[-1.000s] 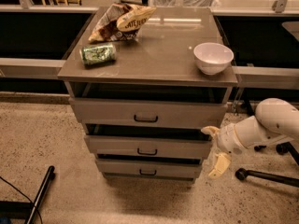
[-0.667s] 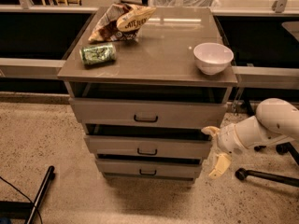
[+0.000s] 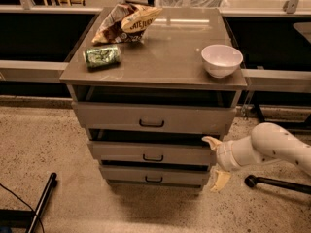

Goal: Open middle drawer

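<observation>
The middle drawer (image 3: 121,151) is the second of three grey-beige fronts in the cabinet, with a small dark pull handle (image 3: 153,158). It stands a little further out than the bottom drawer (image 3: 126,174) and less far out than the top drawer (image 3: 112,116). My gripper (image 3: 216,160) is at the right end of the middle drawer front, well right of its handle. It is open and empty, with one cream finger (image 3: 211,141) by the drawer's top right corner and the other (image 3: 220,180) lower, beside the bottom drawer. The white arm (image 3: 272,144) comes in from the right.
On the cabinet top (image 3: 165,57) sit a white bowl (image 3: 221,59), a green can (image 3: 101,56) lying on its side and a chip bag (image 3: 127,22). A dark pole (image 3: 41,203) lies on the floor at the left and a black bar (image 3: 277,183) on the right.
The gripper has shifted slightly left and down, closer to the right end of the middle drawer. The drawers have not moved.
</observation>
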Motion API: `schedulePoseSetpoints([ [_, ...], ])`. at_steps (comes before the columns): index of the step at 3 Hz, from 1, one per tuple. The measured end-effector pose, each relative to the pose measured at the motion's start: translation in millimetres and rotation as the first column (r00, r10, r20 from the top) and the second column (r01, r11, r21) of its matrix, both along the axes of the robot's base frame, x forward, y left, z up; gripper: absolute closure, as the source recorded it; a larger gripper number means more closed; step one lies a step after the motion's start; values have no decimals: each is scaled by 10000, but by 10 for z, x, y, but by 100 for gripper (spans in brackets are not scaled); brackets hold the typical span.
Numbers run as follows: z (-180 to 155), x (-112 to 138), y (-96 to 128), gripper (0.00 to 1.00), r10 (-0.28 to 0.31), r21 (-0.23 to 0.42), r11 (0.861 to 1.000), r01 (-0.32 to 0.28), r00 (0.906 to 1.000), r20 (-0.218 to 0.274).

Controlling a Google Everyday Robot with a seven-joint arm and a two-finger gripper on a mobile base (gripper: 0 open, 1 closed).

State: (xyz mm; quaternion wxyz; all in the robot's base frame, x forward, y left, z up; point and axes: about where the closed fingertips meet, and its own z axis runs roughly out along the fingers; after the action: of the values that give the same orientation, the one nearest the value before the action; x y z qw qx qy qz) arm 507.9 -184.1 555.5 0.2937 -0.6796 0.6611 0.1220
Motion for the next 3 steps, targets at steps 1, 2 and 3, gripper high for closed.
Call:
schedulePoseSetpoints([
  [1,-4,120,-40,0,-254,-124,9996,259,9988,429],
  [2,-135,40,37,0,475,-687,9965,-474,9989,-8],
  [3,-623,82,-32,0,1153,-1849,9748,-1245,9915,-595],
])
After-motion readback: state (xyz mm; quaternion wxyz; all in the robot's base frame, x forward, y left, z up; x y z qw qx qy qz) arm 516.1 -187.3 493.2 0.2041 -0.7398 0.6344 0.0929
